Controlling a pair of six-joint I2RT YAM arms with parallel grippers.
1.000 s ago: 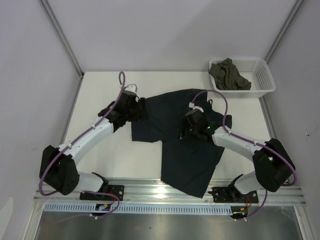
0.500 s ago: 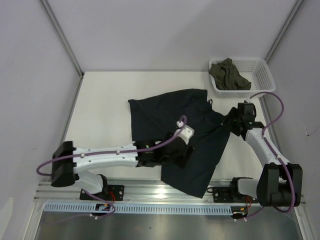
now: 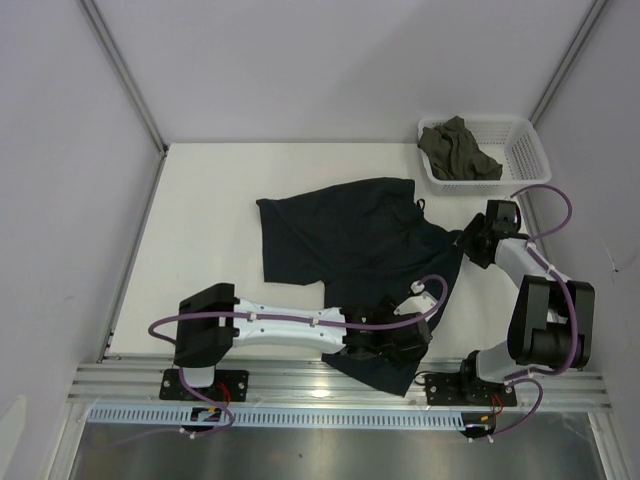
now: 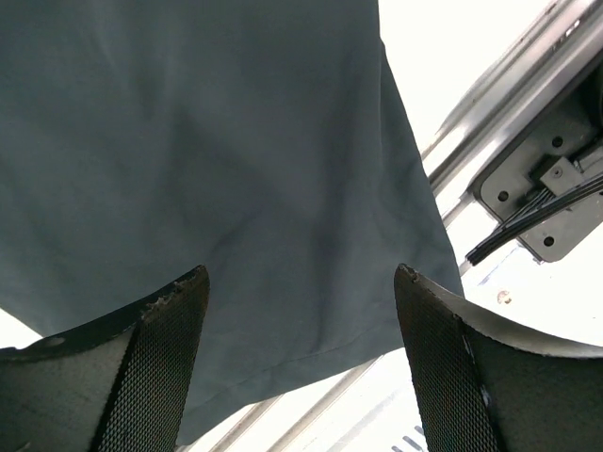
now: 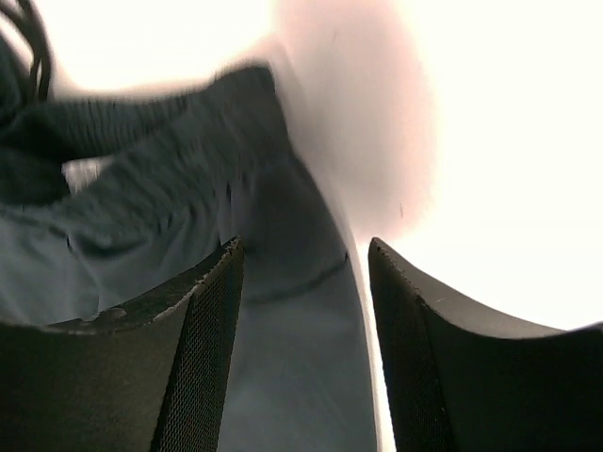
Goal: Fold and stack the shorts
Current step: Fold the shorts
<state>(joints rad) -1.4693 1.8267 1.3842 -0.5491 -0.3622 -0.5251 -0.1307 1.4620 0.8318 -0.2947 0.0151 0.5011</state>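
The dark teal-navy shorts [image 3: 345, 235] lie spread flat on the white table, with one leg reaching down to the front edge. My left gripper [image 3: 397, 348] hovers open over that near leg; in the left wrist view [image 4: 297, 273] the fabric [image 4: 236, 141] and its hem lie between the open jaws. My right gripper [image 3: 468, 243] is at the right edge of the shorts. It is open in the right wrist view [image 5: 301, 247], low over the fabric edge [image 5: 141, 188]. Neither gripper holds anything.
A white basket [image 3: 525, 150] at the back right holds a crumpled olive-green garment [image 3: 458, 148]. The metal rail [image 3: 300, 378] runs along the table's front edge, under the shorts' hem. The right arm's base bracket [image 4: 551, 184] shows beyond the hem.
The left arm swung from the back left corner of the shorts across to the near leg hem. The right arm moved from the middle of the shorts to their right edge.
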